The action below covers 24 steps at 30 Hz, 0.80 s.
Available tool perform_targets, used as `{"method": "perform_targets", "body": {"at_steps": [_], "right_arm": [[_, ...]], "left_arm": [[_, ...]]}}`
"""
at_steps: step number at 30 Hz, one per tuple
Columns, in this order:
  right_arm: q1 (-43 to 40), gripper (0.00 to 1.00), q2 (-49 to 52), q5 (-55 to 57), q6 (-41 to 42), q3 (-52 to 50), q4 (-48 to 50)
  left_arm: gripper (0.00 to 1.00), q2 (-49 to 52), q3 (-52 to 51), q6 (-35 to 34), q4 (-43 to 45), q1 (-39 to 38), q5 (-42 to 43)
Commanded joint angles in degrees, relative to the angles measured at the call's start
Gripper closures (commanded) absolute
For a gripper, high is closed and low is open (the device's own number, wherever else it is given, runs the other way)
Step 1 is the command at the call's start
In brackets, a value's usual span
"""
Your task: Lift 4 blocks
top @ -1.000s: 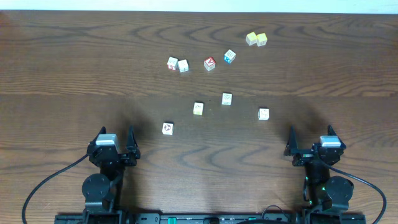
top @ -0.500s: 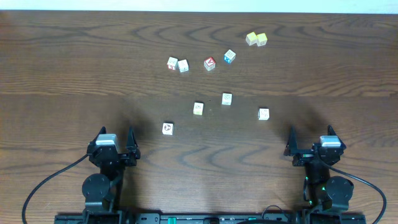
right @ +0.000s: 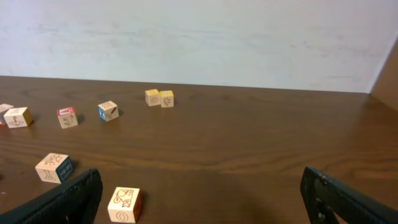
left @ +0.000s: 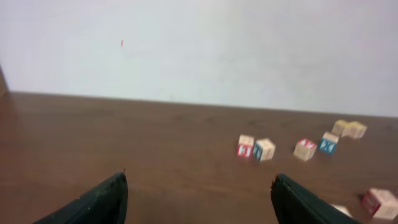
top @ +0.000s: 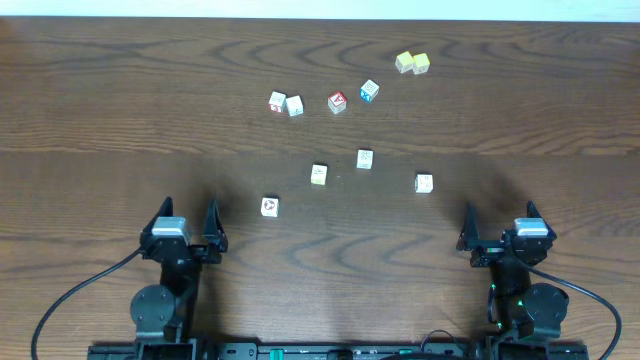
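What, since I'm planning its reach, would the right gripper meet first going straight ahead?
Probably nothing: ahead of the right gripper the table looks free; the nearest block lies left of that line.

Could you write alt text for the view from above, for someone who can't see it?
Two robot arms sit at the near edge of a dark wooden table, the left gripper and right gripper both open and empty. Ahead of them lie four cream blocks, loosely scattered, with six more cubes farther back.
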Motion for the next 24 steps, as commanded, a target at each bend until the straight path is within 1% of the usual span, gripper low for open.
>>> {"method": "perform_targets", "body": {"at_steps": [1, 6, 9, 11, 15, 18, 20, 21, 22, 24], "right_arm": [[0.3, 0.01, -0.2, -0.3, -0.4, 0.0, -0.2], [0.3, 0.01, -0.2, -0.3, -0.4, 0.0, -0.2], [0.3, 0.01, -0.2, -0.3, -0.4, 0.0, -0.2], [0.3, 0.01, -0.2, -0.3, -0.4, 0.0, -0.2], [0.3, 0.01, -0.2, -0.3, -0.4, 0.0, -0.2], [0.3, 0.01, -0.2, -0.3, -0.4, 0.0, -0.2], [0.3, 0.01, -0.2, -0.3, -0.4, 0.0, -0.2], [0.3, 0.01, -0.2, -0.3, -0.5, 0.0, -0.2], [0.3, 0.01, -0.2, -0.3, -0.4, 0.0, -0.2], [0.3, 0.01, -0.2, -0.3, -0.4, 0.0, -0.2]], "left_arm": [[0.26, -0.4, -0.3, -0.9, 5.3, 0.2, 2.7], [0.26, -0.4, -0.3, -0.8, 20.7, 0.2, 9.4], [0.26, -0.4, -0.1, 2.5, 28.6, 0.2, 10.3], [0.26, -0.4, 1.3, 5.3, 30.7, 0.2, 10.3], [0.26, 1.5, 7.3, 8.9, 29.5, 0.3, 10.3], [0.26, 7.2, 15.0, 11.7, 23.4, 0.3, 10.2], [0.26, 13.2, 22.2, 11.8, 15.1, 0.3, 10.1], [0.26, 17.2, 26.7, 11.8, 9.4, 0.3, 10.1], [0.26, 24.9, 35.0, 11.8, -1.9, 0.2, 10.1], [0.26, 34.3, 44.0, 11.9, -14.1, 0.2, 10.9]]}}
